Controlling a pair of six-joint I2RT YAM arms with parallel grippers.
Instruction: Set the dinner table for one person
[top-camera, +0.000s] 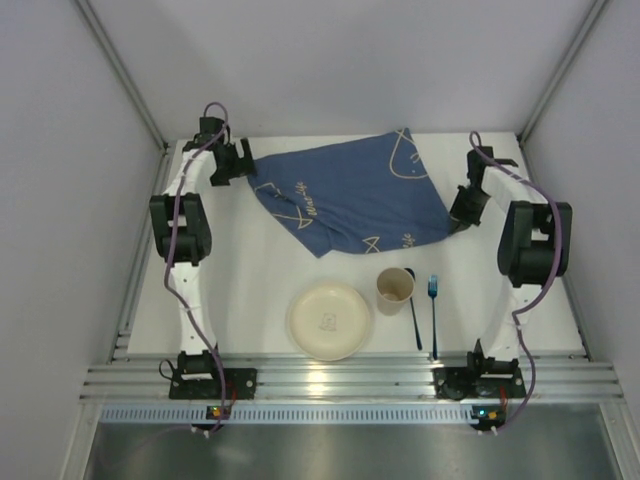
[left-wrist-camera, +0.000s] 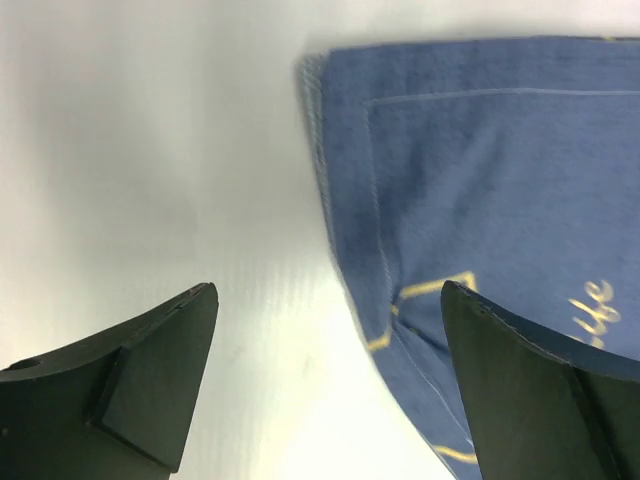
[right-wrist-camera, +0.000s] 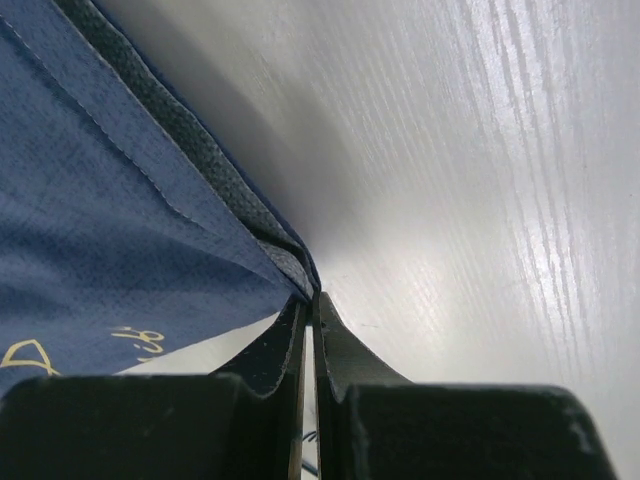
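Near the front edge of the white surface, plate, cup, dark spoon and blue fork sit grouped, but the blue fish-print cloth lies skewed and rumpled behind them. I'd call it barely begun: the cloth needs flattening and the pieces need arranging. Left claw gapes wide over the cloth's left corner, gripping nothing; right claw is pinched tight on its right corner.
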